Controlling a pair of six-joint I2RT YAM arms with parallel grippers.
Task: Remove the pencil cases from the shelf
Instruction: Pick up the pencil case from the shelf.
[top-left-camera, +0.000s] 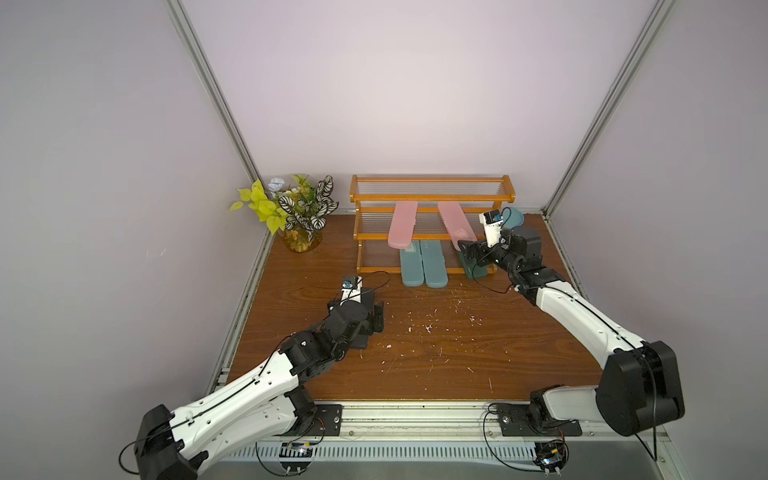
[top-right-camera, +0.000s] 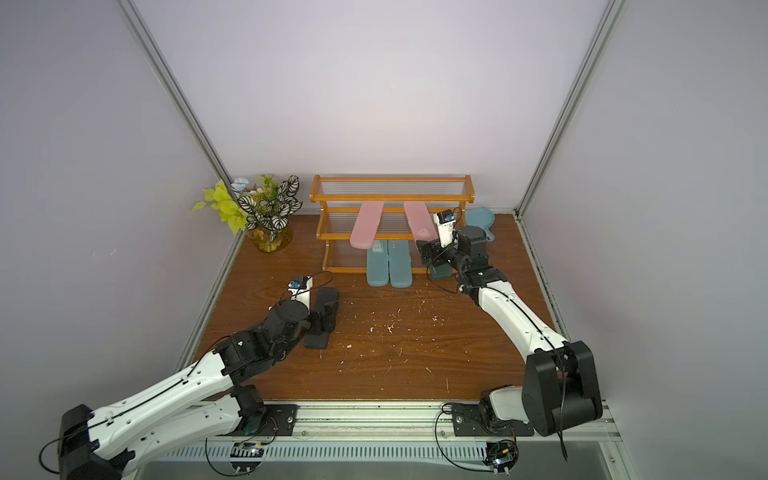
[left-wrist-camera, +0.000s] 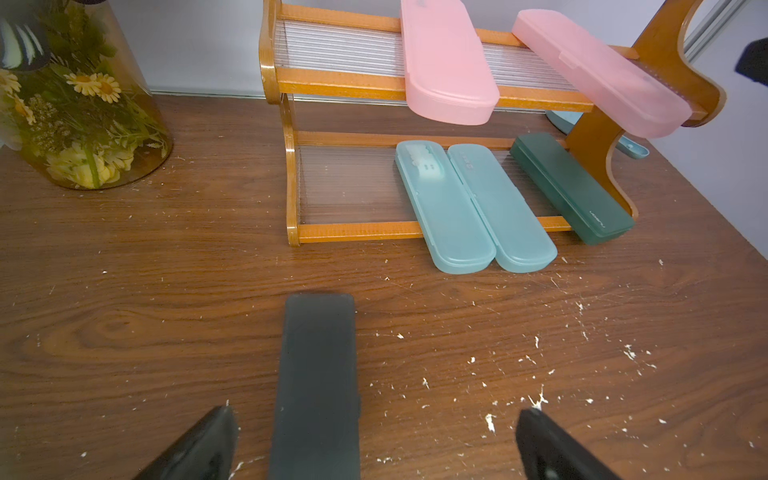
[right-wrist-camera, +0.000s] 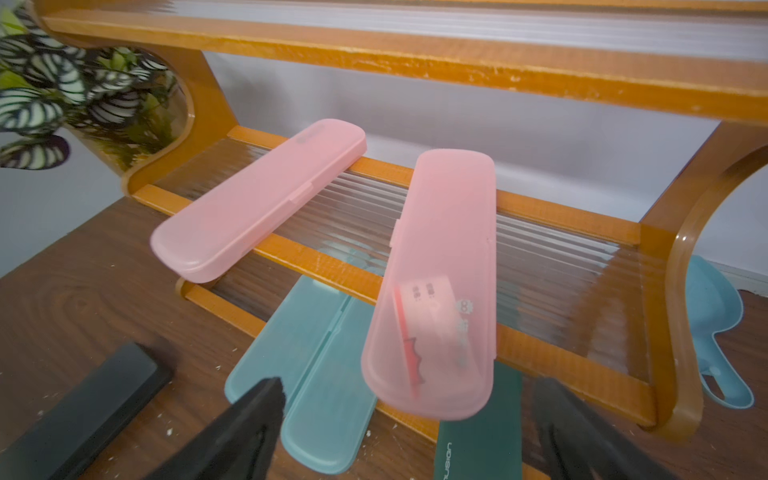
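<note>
The shelf (top-left-camera: 432, 198) stands at the back of the table (top-left-camera: 436, 357). The left pink case (right-wrist-camera: 257, 199) and the right pink case (right-wrist-camera: 440, 282) lie across its middle tier, each with its front end jutting past the front rail. On the bottom tier the left teal case (left-wrist-camera: 444, 208) and the right teal case (left-wrist-camera: 500, 208) lie side by side, touching, with their front ends out over the table. The dark green case (left-wrist-camera: 571, 187) lies on the same tier just beside the shelf's right side panel, apart from the teal pair. The black case (left-wrist-camera: 318, 382) lies flat on the table, in front of the shelf and toward the left. The left hand (left-wrist-camera: 376, 410) is spread wide and low over the table, with the black case between its fingers and touching neither. The right hand (right-wrist-camera: 409, 384) is also wide and holds nothing, its fingers on either side of the overhanging end of the right pink case. A blue pan (top-right-camera: 480, 218) sits behind the shelf's right end, and a vase of plants (top-left-camera: 299, 241) stands to the shelf's left.
</note>
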